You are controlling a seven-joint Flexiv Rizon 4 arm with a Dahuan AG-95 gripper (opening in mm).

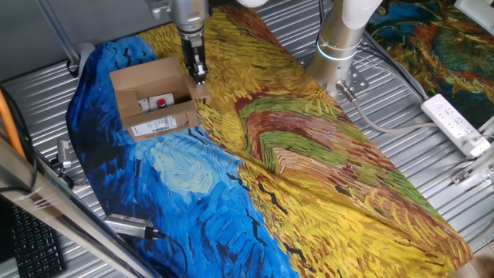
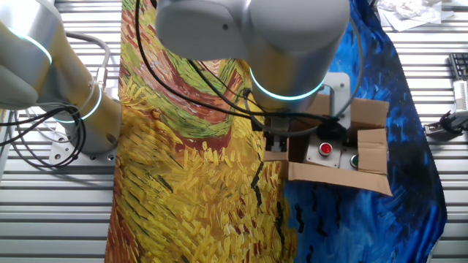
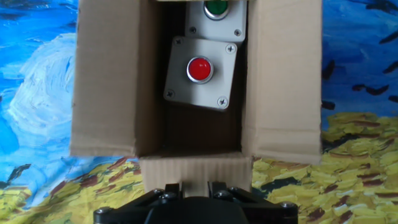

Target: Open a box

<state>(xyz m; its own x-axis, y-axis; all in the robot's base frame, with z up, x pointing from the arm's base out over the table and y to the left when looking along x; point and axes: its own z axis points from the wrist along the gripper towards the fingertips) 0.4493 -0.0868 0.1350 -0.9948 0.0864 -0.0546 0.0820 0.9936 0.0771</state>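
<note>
Folding back the last short flap (image 3: pixel 196 171) is the step in hand, as I judge it. The box (image 1: pixel 152 99) sits on the painted cloth (image 1: pixel 324 177) at its blue end, label side (image 1: pixel 157 124) facing the near edge in one fixed view. Its two long flaps already lie open, showing a red-button switch (image 3: pixel 200 71) and a green-button one (image 3: pixel 216 7) inside. The gripper (image 1: pixel 199 75) stands at the box's edge towards the yellow part of the cloth, fingers drawn narrow on that flap; the hand view shows the card running down between the finger bases. To do this well, I would carry the flap outward and down in an arc about its crease, away from the box, rather than pulling straight, since the light box may slide on the cloth.
</note>
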